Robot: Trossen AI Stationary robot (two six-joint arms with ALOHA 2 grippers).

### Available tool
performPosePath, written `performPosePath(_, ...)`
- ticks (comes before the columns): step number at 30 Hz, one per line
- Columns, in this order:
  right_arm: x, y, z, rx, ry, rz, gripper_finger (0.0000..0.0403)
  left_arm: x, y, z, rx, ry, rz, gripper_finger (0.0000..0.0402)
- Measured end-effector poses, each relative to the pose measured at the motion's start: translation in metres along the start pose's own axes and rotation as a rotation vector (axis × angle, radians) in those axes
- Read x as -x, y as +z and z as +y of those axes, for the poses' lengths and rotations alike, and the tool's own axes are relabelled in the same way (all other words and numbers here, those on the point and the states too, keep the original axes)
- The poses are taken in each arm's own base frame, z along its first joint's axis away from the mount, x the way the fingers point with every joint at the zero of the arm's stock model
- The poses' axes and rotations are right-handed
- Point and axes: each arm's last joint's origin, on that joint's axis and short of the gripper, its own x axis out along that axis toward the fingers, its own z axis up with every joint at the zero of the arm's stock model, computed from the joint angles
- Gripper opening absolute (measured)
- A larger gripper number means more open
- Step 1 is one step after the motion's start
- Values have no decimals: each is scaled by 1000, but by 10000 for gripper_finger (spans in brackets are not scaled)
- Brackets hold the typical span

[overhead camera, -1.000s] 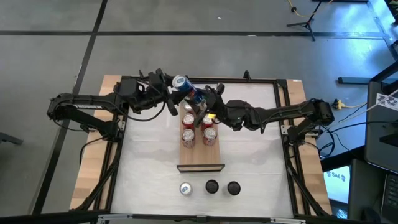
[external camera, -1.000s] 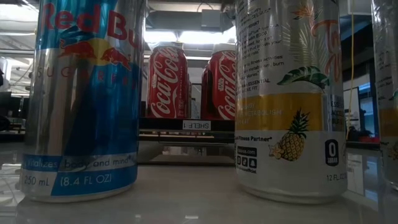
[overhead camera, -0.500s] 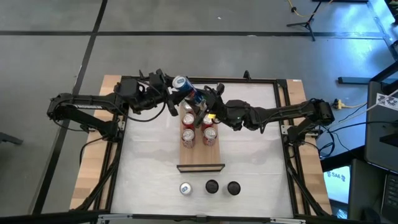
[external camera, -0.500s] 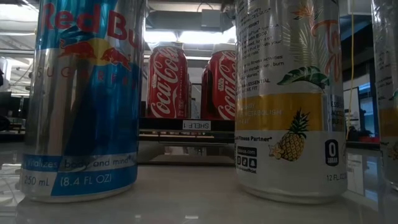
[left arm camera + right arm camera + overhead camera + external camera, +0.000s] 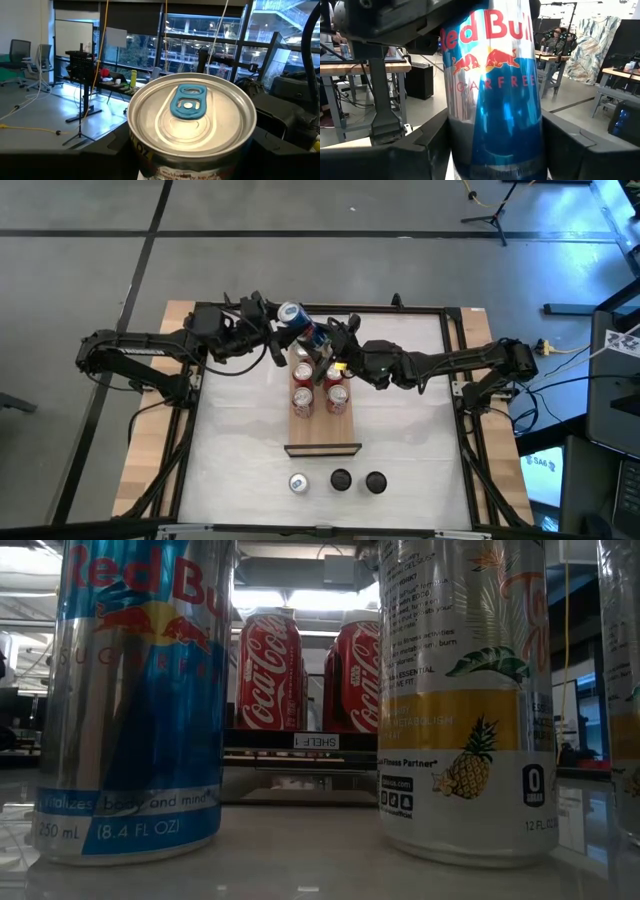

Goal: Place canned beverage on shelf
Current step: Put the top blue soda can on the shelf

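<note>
Blue-silver Red Bull can [image 5: 293, 316] tilted in the air over the shelf's far end, both grippers on it: left gripper [image 5: 272, 318] fingers closed on the top part, right gripper [image 5: 322, 337] fingers clamped on the lower body. Shelf [image 5: 322, 420] mid-bench carries at least five red cola cans [image 5: 302, 401] from its far half to past its middle. Three more cans [image 5: 340, 480] stand in a row near the bench [image 5: 420, 450] front edge.

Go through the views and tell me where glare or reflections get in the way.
Low view: bright ceiling lights behind the Coca-Cola cans wash out the background; the glossy tabletop mirrors the near cans. Right wrist view: the Red Bull can carries streaky reflections across its blue panel. Left wrist view: bright windows behind the can's lid, which stays readable. High view: even light, no glare.
</note>
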Motion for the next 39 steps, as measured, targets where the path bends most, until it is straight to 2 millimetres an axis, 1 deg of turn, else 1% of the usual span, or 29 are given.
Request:
performPosePath(3,0,0,0,-1,4,2,268,0,0,0,-4,-1,3,211)
performPosePath(9,1,1,0,11,21,-1,343,0,-1,0,-6,-16,11,211)
performPosePath(12,8,7,-5,28,23,22,367,3,0,-2,-5,-81,20,211)
performPosePath(14,18,14,-9,45,40,49,377,6,2,-5,-3,-128,20,211)
performPosePath(17,36,21,-13,95,73,119,384,9,0,-10,-6,-187,46,211)
performPosePath(20,59,31,-17,128,126,161,385,14,-2,-17,-9,-257,82,211)
performPosePath(22,77,40,-20,141,158,174,385,17,-7,-23,-18,-292,134,211)
performPosePath(26,105,49,-25,174,222,208,385,26,-20,-35,-57,-335,262,214)
performPosePath(30,128,60,-35,175,261,213,385,37,-30,-52,-86,-379,334,219)
performPosePath(33,135,63,-40,154,267,218,386,40,-43,-67,-124,-383,384,220)
performPosePath(39,136,63,-41,99,280,232,386,37,-72,-91,-176,-394,460,221)
